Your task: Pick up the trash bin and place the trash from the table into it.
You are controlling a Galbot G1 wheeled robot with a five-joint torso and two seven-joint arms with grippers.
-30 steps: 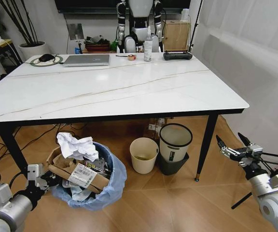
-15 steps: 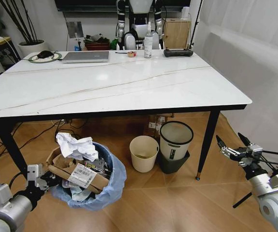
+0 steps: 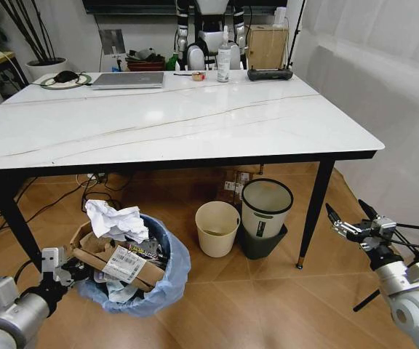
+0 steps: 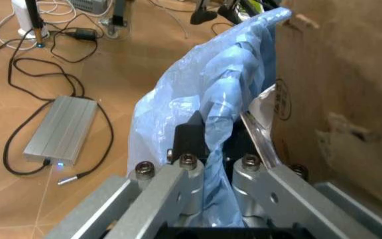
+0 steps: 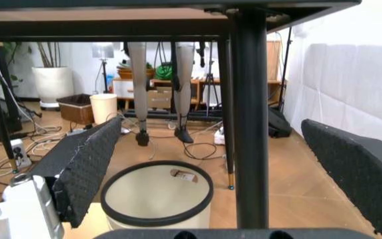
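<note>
Trash (image 3: 119, 242) already fills the trash bin (image 3: 158, 285) held off the floor near the surface (image 3: 195, 123). The left end effector (image 4: 211, 164) pinches its thin, soft blue bag; that may slip or tear, so grip the rim. The right end effector (image 3: 351, 218) hangs open, holding nothing.

Even, bright indoor light from above puts soft glare on the glossy table (image 3: 195, 116) and deep shadow beneath it, while the wrist views blur the nearest finger pads (image 5: 85, 164) and bag folds.
</note>
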